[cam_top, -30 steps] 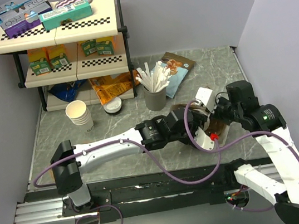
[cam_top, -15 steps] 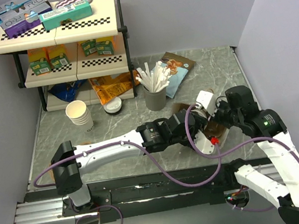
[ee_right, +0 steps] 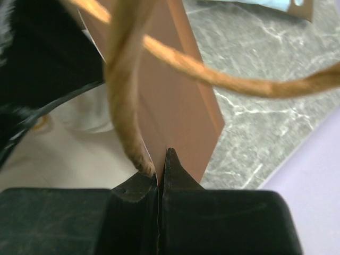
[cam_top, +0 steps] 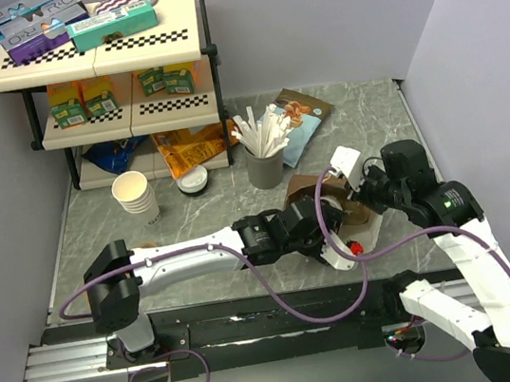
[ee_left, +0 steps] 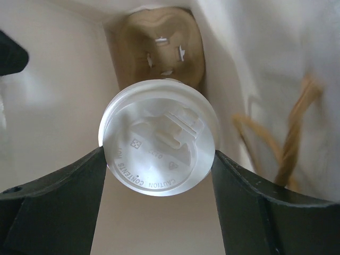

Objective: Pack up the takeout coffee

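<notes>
left tool [ee_left: 159, 158]: clamped on the takeout coffee [ee_left: 159, 141], one finger at each side
takeout coffee: held inside the paper bag [ee_right: 183, 106]
right tool [ee_right: 161, 159]: pinched together on the paper bag's edge
paper bag: stood on the worktop [ee_right: 255, 111]

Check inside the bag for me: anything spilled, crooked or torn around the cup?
Nothing stands out. The takeout coffee sits between the left hand's fingers inside the paper bag, its lid seated flat, no spill visible. The right hand pinches the bag's rim, holding it open.

embossed "CAUTION CONTENTS" on the lid of the takeout coffee [ee_left: 159, 143], partial letters "RO" on blue box [cam_top: 22, 14] atop shelf [cam_top: 165, 39]
</notes>
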Motion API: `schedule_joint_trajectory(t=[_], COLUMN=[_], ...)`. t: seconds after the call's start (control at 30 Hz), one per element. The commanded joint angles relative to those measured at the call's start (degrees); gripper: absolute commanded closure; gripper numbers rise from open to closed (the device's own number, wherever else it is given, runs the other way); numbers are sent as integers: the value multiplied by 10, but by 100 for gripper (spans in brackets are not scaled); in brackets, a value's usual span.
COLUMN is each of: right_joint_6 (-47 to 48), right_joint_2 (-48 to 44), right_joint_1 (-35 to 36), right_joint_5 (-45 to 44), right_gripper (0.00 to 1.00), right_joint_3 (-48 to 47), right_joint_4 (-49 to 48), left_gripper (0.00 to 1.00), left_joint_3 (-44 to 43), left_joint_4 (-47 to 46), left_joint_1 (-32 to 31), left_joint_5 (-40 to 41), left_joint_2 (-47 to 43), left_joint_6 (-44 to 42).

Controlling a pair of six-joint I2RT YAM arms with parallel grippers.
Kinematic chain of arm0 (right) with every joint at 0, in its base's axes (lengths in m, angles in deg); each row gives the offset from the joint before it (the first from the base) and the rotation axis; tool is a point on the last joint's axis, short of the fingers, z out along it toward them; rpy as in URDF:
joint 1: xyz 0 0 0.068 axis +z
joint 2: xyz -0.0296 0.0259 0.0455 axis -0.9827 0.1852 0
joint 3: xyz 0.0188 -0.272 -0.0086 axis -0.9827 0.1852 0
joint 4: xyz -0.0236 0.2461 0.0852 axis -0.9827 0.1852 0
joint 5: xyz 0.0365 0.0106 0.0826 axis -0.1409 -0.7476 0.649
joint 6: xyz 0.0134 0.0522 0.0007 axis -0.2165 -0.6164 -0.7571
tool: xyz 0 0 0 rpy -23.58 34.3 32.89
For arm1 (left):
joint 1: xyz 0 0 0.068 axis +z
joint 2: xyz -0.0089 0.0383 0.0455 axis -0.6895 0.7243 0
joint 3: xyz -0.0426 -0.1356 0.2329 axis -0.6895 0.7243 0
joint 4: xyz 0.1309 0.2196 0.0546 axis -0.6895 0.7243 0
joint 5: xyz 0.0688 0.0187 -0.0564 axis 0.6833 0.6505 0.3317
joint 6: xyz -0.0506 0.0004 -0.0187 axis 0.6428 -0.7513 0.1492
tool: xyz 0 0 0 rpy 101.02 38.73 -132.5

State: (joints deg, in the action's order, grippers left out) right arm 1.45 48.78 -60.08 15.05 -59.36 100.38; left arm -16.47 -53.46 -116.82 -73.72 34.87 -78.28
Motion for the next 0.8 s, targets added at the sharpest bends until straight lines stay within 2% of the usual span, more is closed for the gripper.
schedule_joint_trajectory(t=[0.0,0.37,0.6,0.77], right_joint_6=[-2,-26,-30,-40], right_joint_2=[0,-11,-6,-8], right_joint_1=[0,2,1,1], right_joint_5=[58,97,81,57], right_gripper=[100,100,100,100], right_joint_3=[-29,-25,-21,-11], right_joint_4=[24,36,27,18], left_gripper=[99,99,99,99], left_joint_3=[-18,-41,-33,-17], left_joint_4=[-32,-58,-58,-42], left_joint_1=[12,18,17,17], left_joint_5=[13,22,-37,-33], left_joint_2=[-5,35,8,-34], left_joint_6=[7,-27,-30,-13])
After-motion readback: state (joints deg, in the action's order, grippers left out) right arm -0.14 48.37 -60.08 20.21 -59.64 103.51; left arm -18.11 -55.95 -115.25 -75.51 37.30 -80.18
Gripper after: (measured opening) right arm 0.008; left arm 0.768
